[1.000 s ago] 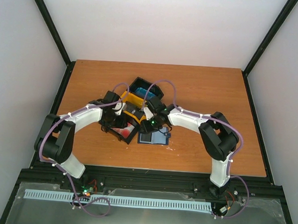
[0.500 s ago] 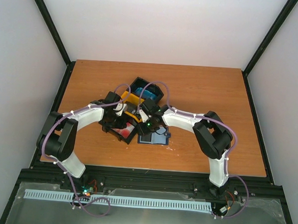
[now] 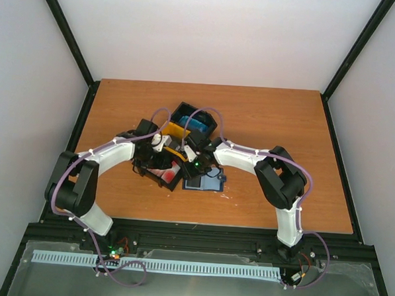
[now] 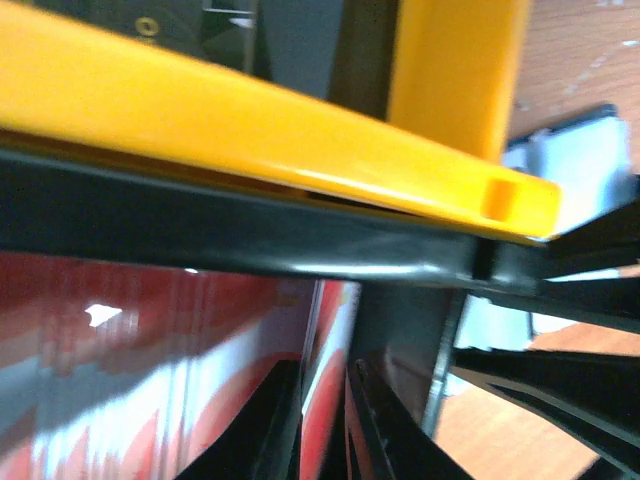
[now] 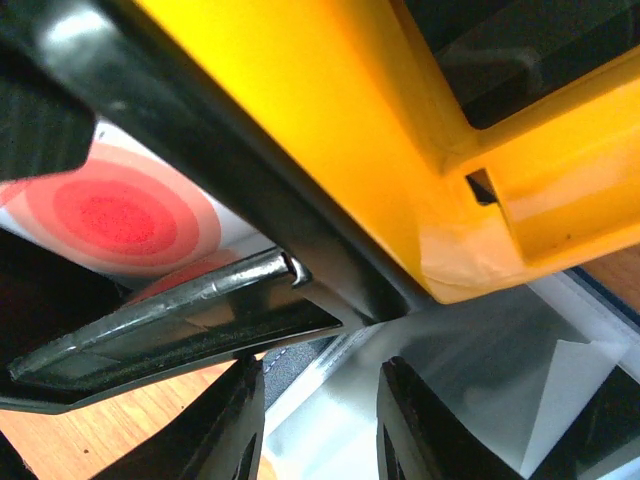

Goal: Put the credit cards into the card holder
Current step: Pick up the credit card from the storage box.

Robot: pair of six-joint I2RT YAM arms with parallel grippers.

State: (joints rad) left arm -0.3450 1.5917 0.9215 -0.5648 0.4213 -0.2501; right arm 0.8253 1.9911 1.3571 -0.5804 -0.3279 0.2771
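Red credit cards (image 3: 163,175) lie near the open navy card holder (image 3: 207,182).

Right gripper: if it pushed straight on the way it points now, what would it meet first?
Probably the bin's black wall, right ahead of the open fingers, with its yellow section behind. The card holder lies below the gap; depth is hard to judge.

Under a yellow divider (image 4: 300,110), the end effector (image 4: 322,430) pinches a red card (image 4: 326,345) — edgewise.
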